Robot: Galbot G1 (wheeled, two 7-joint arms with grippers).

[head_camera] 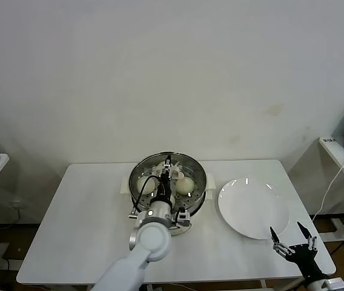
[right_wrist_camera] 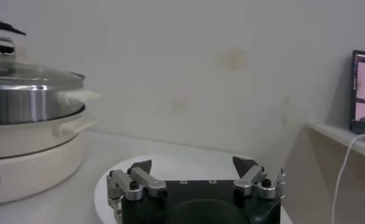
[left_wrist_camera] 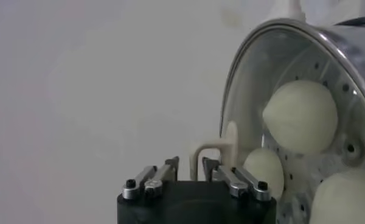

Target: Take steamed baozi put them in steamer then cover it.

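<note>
- Four steamed baozi (left_wrist_camera: 301, 115) show through the cover (left_wrist_camera: 255, 91), lying on the perforated tray inside the steamer (head_camera: 200, 182).
- Cover sits on the steamer, its cream bar handle (left_wrist_camera: 214, 150) between the fingers of the left gripper (left_wrist_camera: 190, 167), which stand slightly apart around it.
- Right gripper (head_camera: 294, 238) hangs with fingers spread wide, right of the steamer, over the near edge of the white plate (head_camera: 244, 209).
- Plate lies just right of the steamer on the table (head_camera: 87, 206).

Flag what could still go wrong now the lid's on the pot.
1. The left pincer is open around the lid handle; lifting off crooked could snag it and drag the lid off the steamer.
2. The right pincer waits open by the plate at the table's front corner; a careless retreat might nudge the plate.
</note>
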